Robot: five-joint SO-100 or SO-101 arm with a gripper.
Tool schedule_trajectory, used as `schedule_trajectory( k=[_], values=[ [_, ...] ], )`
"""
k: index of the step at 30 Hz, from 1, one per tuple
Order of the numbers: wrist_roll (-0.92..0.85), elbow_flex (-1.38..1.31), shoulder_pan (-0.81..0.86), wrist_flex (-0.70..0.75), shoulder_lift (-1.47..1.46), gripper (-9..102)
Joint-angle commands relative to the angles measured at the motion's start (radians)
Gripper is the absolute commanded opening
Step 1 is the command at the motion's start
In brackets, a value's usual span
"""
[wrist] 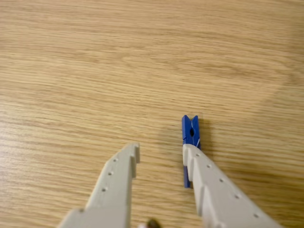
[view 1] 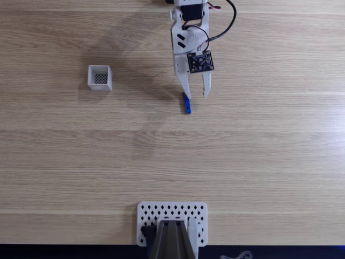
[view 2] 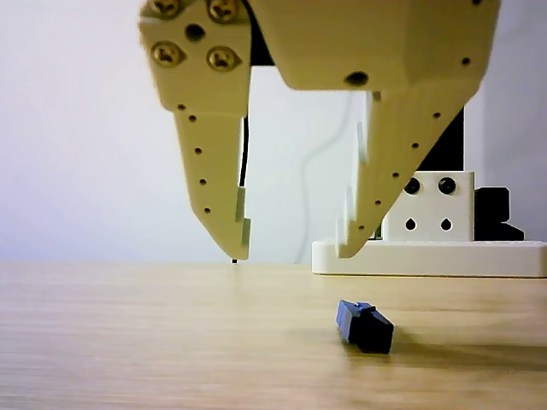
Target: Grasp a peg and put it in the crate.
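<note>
The slim bright-blue plastic clothes peg lies flat on the wooden table, under one fingertip rather than between them. My white two-finger gripper hangs part open, off-centre. The small white square crate stands well aside.

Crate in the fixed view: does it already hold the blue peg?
No. The crate shows only its dark mesh bottom, while the peg lies on the table by the gripper.

Pale wood-grain table with a smooth, faintly sheened finish. Matt white plastic gripper, dotted with small holes and brass-coloured screws. Bright blue, smooth plastic peg. Matt white crate, dark mesh base.
</note>
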Motion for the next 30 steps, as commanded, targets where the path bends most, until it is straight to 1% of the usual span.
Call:
schedule_trajectory(
  k=[1,10,30],
  values=[
    [0.009,-0.094,0.028,-0.026,0.002,14],
    [-0.003,-0.103,0.087,-0.026,-0.037,14],
    [-0.003,-0.049,0.057,-0.014,-0.035,14]
  ],
)
